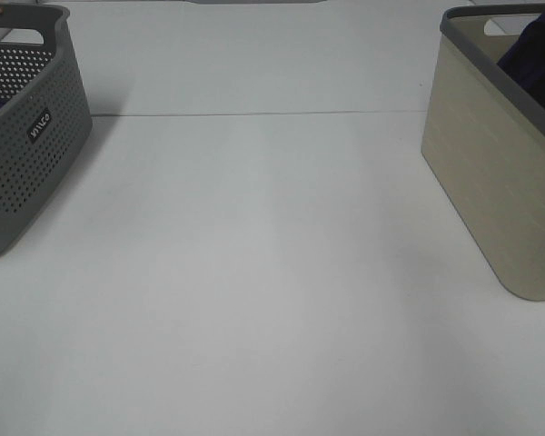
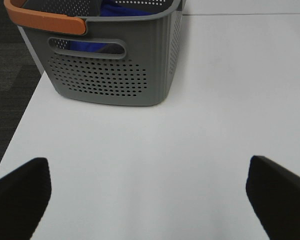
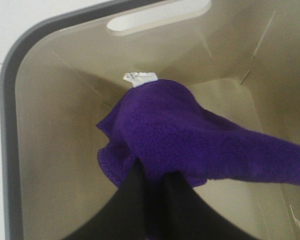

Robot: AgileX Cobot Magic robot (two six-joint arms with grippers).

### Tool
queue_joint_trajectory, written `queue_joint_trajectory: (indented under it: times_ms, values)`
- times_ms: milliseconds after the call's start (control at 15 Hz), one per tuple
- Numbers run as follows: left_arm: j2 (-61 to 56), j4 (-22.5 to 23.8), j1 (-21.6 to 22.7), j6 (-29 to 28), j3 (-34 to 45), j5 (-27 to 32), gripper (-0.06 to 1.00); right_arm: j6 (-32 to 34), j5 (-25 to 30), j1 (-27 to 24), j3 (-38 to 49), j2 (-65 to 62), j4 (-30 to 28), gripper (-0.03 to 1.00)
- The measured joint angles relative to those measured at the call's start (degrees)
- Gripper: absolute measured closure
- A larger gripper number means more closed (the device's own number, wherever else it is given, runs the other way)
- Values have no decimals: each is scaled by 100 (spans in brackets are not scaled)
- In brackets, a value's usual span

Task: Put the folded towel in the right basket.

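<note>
The purple towel [image 3: 190,135] hangs inside the beige right basket [image 3: 50,125], above its floor, with a white label at its far tip. My right gripper [image 3: 152,176] is shut on the towel's near edge. In the exterior high view the towel [image 1: 538,47] shows as a dark purple mass inside the top of the right basket [image 1: 500,182]; the right gripper itself is hidden there. My left gripper [image 2: 150,200] is open and empty, high over the white table near the grey basket [image 2: 110,75].
The grey perforated left basket [image 1: 23,136] has an orange handle [image 2: 45,17] and blue cloth [image 2: 90,46] inside. The white table [image 1: 254,272] lies between the baskets. Dark floor [image 2: 10,75] shows past the table's left edge.
</note>
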Motion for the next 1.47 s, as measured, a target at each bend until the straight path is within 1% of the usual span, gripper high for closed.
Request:
queue_joint_trajectory:
  times_ms: [200,333,400,467,533,600,667,733,800,933,1000,1133,1200,1333,1467]
  values:
    - [0,0,0,0,0,0,-5,0,453,-6,0,304,-46,92]
    - [0,0,0,0,0,0,-5,11,590,-6,0,447,-52,92]
    - [0,0,0,0,0,0,-5,11,630,-6,0,481,-57,88]
    - [0,0,0,0,0,0,-5,11,630,-6,0,481,-86,77]
    - [0,0,0,0,0,0,-5,11,630,-6,0,470,-109,59]
    - [0,0,0,0,0,0,-5,11,636,-6,0,470,-132,37]
    - [0,0,0,0,0,0,-5,6,653,-6,0,470,-138,21]
    - [0,0,0,0,0,0,-5,6,670,-6,0,453,-138,10]
    - [0,0,0,0,0,0,-5,-29,676,-6,0,384,-138,6]
    - [0,0,0,0,0,0,-5,-435,814,-6,0,132,-138,3]
    - [0,0,0,0,0,0,-5,-619,1043,-6,0,-166,-57,3]
    - [0,0,0,0,0,0,-5,-670,1123,-6,17,-699,-17,3]
    - [0,0,0,0,0,0,-5,-665,1112,-6,195,-1123,-63,3]
    - [0,0,0,0,0,0,-5,-602,1123,-6,957,-2229,-223,3]
    - [0,0,0,0,0,0,-5,-590,1152,-6,2000,-3501,-286,3]
